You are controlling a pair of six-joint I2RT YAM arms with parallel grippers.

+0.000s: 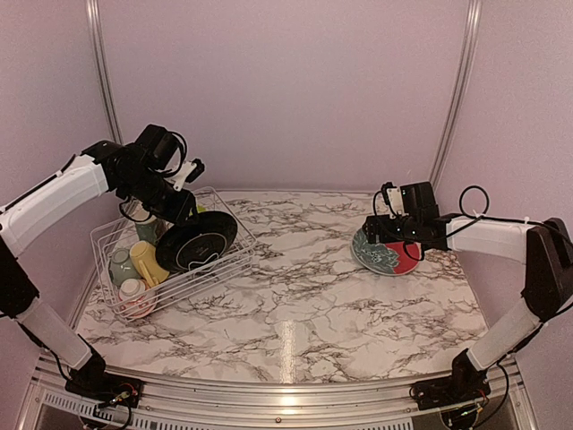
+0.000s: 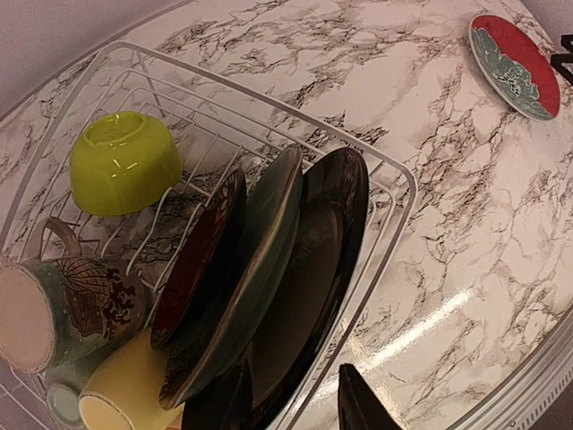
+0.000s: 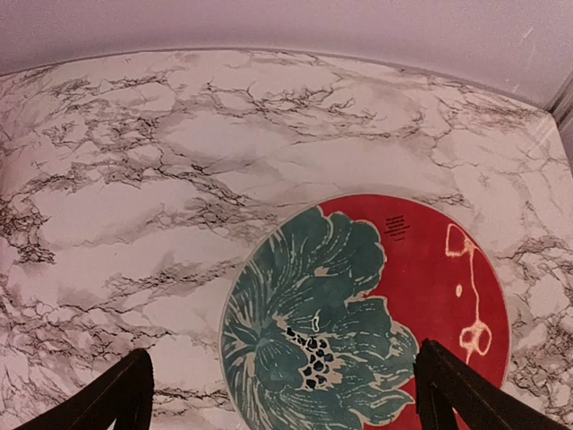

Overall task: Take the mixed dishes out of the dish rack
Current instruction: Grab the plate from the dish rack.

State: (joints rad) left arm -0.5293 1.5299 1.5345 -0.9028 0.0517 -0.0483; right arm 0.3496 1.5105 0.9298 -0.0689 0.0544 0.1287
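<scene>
Black plate (image 2: pixel 315 260), straddled by left gripper (image 2: pixel 292 381)

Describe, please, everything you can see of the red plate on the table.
The red plate is round, glossy, ceramic-looking: red with a big teal flower over one half, cream squiggles and some small dark print. It lies flat on the marble table, on the right, well apart from the rack. The open right gripper hangs over it; no contact shows.

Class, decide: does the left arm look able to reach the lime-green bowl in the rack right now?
Probably yes: nothing covers the lime-green bowl in the dish rack, and the plates stand apart from it.
</scene>
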